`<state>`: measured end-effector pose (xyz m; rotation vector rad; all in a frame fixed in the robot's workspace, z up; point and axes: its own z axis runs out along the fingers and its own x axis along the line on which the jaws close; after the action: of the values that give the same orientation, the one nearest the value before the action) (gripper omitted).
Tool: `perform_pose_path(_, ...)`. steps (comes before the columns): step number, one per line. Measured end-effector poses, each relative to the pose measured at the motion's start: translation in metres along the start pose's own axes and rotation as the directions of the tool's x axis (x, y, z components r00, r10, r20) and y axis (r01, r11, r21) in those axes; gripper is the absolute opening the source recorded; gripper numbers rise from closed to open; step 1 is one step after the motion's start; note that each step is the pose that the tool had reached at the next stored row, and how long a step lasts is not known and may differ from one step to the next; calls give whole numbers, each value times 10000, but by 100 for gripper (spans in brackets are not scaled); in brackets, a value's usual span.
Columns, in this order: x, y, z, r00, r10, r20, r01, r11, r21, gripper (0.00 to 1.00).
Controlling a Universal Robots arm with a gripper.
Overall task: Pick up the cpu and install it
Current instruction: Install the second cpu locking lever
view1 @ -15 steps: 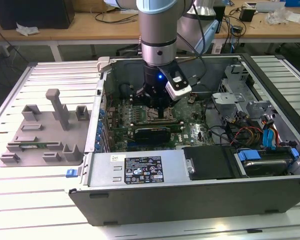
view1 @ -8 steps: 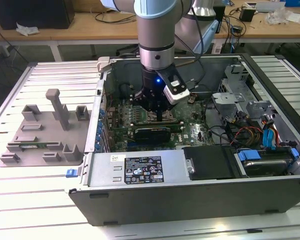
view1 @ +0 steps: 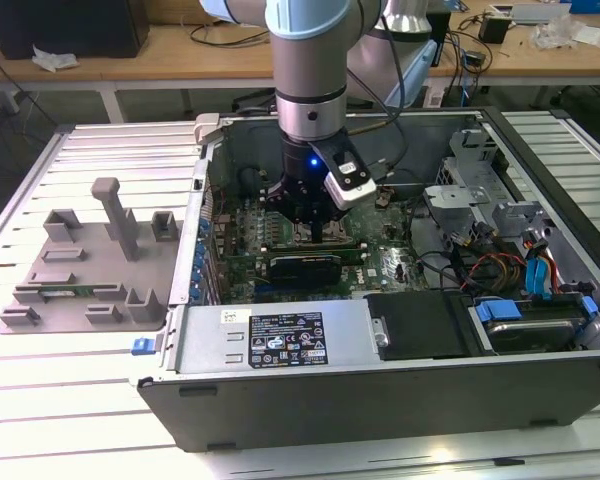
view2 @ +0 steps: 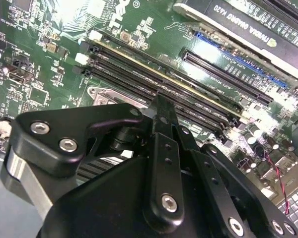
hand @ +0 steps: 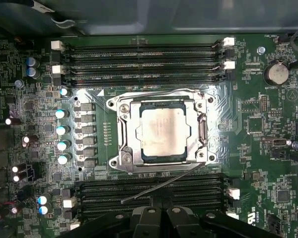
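So in the exterior view we've got the arm point(view1: 310, 70) reaching straight down into an open computer case point(view1: 380, 400) lying on a slatted metal table point(view1: 70, 400). The gripper point(view1: 313, 222) sits low over the green motherboard point(view1: 380, 255), right above the socket area, and from here we can't tell if it's open or closed. Inside the case there's a dark graphics card point(view1: 305, 268) just in front of the gripper, a labelled power supply point(view1: 275, 340) along the near wall, and drive bays with blue tabs and coloured cables toward the exterior view's right. Outside the case, on the exterior view's left, sits a grey fixture tray point(view1: 90, 270) with upright posts and a green memory stick point(view1: 65, 293) lying in one slot

In the second wrist view we're looking past the black linkages of the gripper point(view2: 161, 163) at rows of black memory slots point(view2: 164, 82) and a long expansion slot point(view2: 228, 74); the fingertips are hidden, so we can't tell their state

In the first wrist view the cpu point(hand: 162, 129) is a flat square chip with a dull silver top, sitting inside the metal socket frame point(hand: 161, 101) in the middle of the board. Memory slots point(hand: 139, 62) run on both sides of it, a thin lever point(hand: 161, 186) angles across by the frame, and a coin battery point(hand: 276, 73) sits off to one side
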<state>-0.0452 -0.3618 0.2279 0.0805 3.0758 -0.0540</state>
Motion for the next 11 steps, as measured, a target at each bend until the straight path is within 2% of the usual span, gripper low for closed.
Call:
perform_pose_path(4,9,3,9,10000,1,-1,-1,10000,-7,11)
perform_pose_path(8,16,14,20,10000,5,-2,-5,10000,-58,11)
perform_pose_path(11,13,27,3,10000,3,0,-3,10000,-58,11)
